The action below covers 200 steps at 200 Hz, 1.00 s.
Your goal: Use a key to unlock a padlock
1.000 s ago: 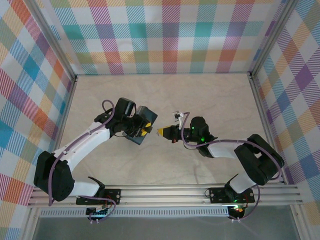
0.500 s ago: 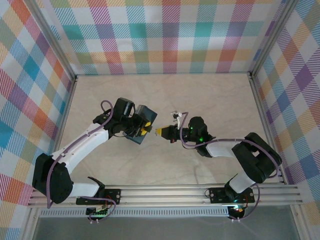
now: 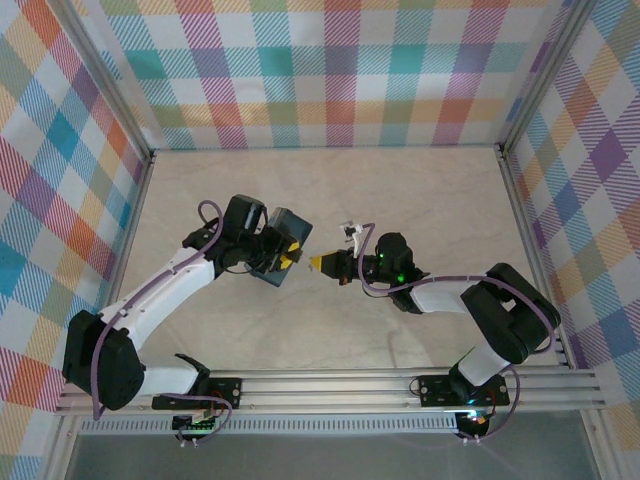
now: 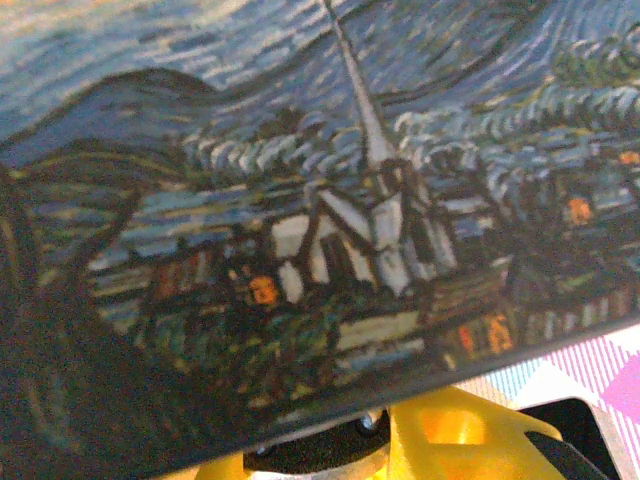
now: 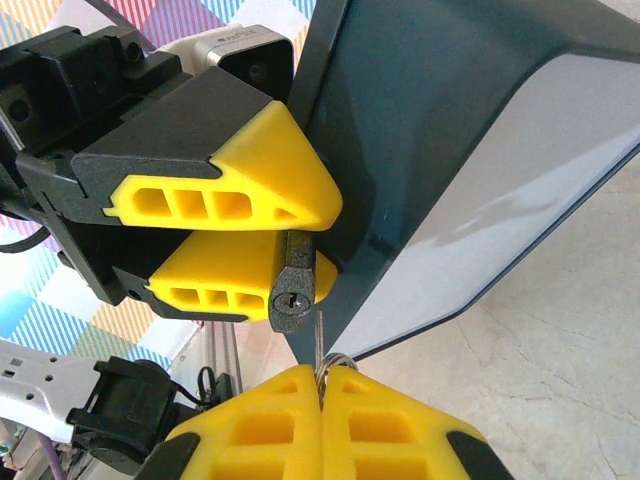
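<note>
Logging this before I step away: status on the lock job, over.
Left gripper clamped on small dark metal padlock. Right gripper shut on thin silvery metal key, tip beside keyhole, not in. Blue painted rectangular tin close alongside.

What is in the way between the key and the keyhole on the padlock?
Nothing visible. In the right wrist view the key, pinched in the right gripper, points up at the padlock, whose keyhole faces it uncovered. The key's tip sits just beside the hole, and the tin is close on the right.
</note>
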{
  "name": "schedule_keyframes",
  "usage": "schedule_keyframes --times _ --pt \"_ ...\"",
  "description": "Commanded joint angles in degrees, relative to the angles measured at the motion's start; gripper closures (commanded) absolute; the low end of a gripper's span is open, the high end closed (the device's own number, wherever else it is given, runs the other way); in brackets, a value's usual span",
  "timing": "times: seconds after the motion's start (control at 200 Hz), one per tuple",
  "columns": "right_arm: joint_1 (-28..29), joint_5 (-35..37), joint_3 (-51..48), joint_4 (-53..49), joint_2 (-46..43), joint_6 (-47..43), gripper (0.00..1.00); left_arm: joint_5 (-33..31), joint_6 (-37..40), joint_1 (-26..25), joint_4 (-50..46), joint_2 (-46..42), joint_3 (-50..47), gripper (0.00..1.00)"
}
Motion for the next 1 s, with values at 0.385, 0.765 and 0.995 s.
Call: schedule_keyframes --times 0.385,0.765,0.995 --pt "1.4 -2.7 2.4 2.3 0.0 -0.1 1.00 0.2 1.0 1.4 1.9 -2.4 -0.7 0.88" --pt "1.3 -1.5 3.0 2.0 0.7 0.0 1.00 0.3 0.8 1.4 2.2 -2.8 -1.0 0.88" --pt "1.3 -1.1 3.1 2.8 1.7 0.4 1.00 0.4 0.5 1.4 2.6 -2.8 -1.0 0.88"
